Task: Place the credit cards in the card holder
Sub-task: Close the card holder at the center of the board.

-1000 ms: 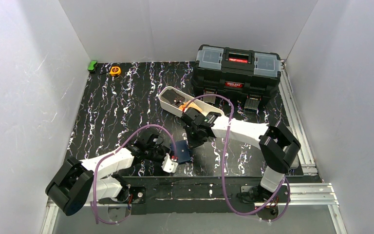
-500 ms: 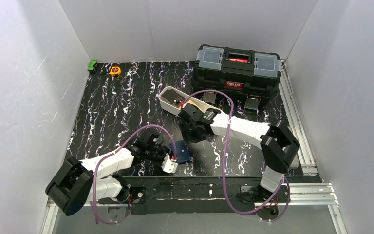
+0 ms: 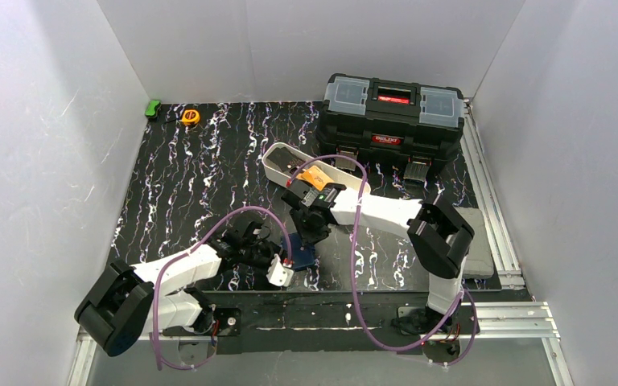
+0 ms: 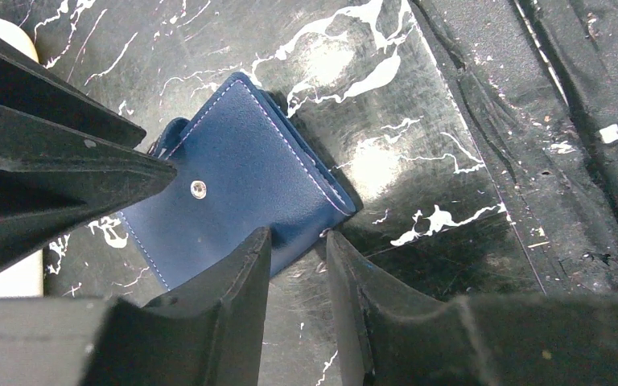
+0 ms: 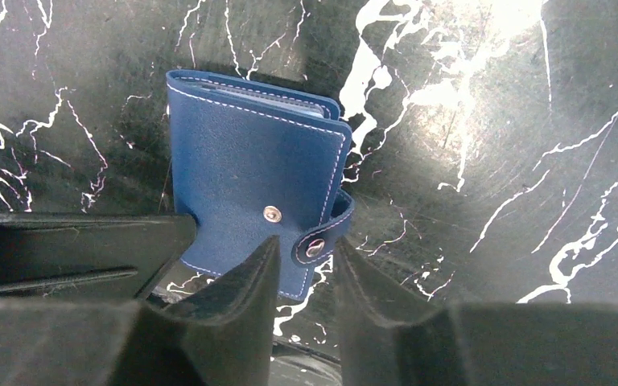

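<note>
The card holder [image 3: 305,256] is a navy wallet lying folded on the table, snap tab unfastened. In the left wrist view it [image 4: 241,181] lies just ahead of my left gripper [image 4: 298,240], whose jaws stand narrowly apart at its near edge. In the right wrist view the wallet [image 5: 249,169] has its snap tab [image 5: 319,244] between the tips of my right gripper [image 5: 304,245], narrowly open; I cannot tell whether they touch it. An orange credit card [image 3: 315,175] lies in the white tray [image 3: 276,161]. Both grippers [image 3: 292,260] [image 3: 308,234] meet at the wallet.
A big black toolbox [image 3: 393,112] stands at the back right behind the tray. A yellow tape measure [image 3: 190,117] and a green object [image 3: 153,108] lie at the back left corner. White walls enclose the table.
My right gripper has moved only slightly, still at the wallet. This uncovers the orange card. The left arm has not moved.
</note>
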Available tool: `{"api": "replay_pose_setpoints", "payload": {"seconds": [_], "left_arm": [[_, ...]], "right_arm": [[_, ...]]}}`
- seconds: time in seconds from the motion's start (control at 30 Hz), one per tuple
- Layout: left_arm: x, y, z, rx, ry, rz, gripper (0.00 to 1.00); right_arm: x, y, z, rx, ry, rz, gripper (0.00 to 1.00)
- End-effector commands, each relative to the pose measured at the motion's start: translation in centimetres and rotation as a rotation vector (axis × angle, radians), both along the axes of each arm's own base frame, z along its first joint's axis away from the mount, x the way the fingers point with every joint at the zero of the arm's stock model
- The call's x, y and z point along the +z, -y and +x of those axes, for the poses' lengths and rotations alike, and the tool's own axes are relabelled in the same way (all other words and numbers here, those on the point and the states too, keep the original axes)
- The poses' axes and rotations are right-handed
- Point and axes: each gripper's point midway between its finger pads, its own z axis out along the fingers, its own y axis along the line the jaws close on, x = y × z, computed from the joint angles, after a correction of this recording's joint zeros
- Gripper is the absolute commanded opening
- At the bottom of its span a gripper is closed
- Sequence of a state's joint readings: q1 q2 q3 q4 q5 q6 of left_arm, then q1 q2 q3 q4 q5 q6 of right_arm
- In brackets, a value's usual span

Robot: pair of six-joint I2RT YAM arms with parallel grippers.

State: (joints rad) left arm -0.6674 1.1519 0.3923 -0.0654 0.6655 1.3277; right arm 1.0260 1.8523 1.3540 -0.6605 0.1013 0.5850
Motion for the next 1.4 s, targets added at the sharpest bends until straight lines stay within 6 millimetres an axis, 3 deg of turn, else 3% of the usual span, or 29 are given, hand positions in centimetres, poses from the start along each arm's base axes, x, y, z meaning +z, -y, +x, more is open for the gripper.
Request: {"api": "replay_pose_setpoints", "payload": {"seconds": [0.0,0.17,0.3,0.7,0.77,0.9,1.07,1.23,1.37], "left_arm": [[0.6,0.4,-0.8,-0.038,-0.013,-0.024,0.3],[0.6,0.4,-0.9,-0.042,-0.017,-0.027,0.3],[0.6,0.4,-1.0,-0.042,-0.017,-0.028,0.3],[0.8,0.4,-1.3,-0.043,-0.027,-0.035,0.3],[0.8,0.4,-1.3,-0.042,-0.029,-0.035,0.3],[0.8,0.4,-1.3,-0.04,-0.03,-0.035,0.3],[0.8,0.3,-1.3,-0.04,-0.032,-0.033,0.3],[0.8,0.3,-1.4,-0.041,-0.034,-0.034,0.3],[0.8,0.3,-1.3,-0.039,-0.034,-0.034,0.3]], "right_arm": [[0.8,-0.1,0.4,-0.011,0.013,0.001,0.33],[1.2,0.2,0.5,-0.024,0.033,0.014,0.09],[1.3,0.4,0.6,-0.032,0.041,0.007,0.01],[1.4,2.8,0.8,-0.065,0.086,-0.067,0.01],[1.3,3.1,0.8,-0.069,0.088,-0.08,0.07],[1.2,3.0,0.8,-0.071,0.087,-0.075,0.17],[1.2,2.8,1.0,-0.07,0.09,-0.075,0.17],[0.9,2.6,1.0,-0.065,0.081,-0.073,0.23],[0.7,2.6,0.9,-0.068,0.078,-0.068,0.17]]}}
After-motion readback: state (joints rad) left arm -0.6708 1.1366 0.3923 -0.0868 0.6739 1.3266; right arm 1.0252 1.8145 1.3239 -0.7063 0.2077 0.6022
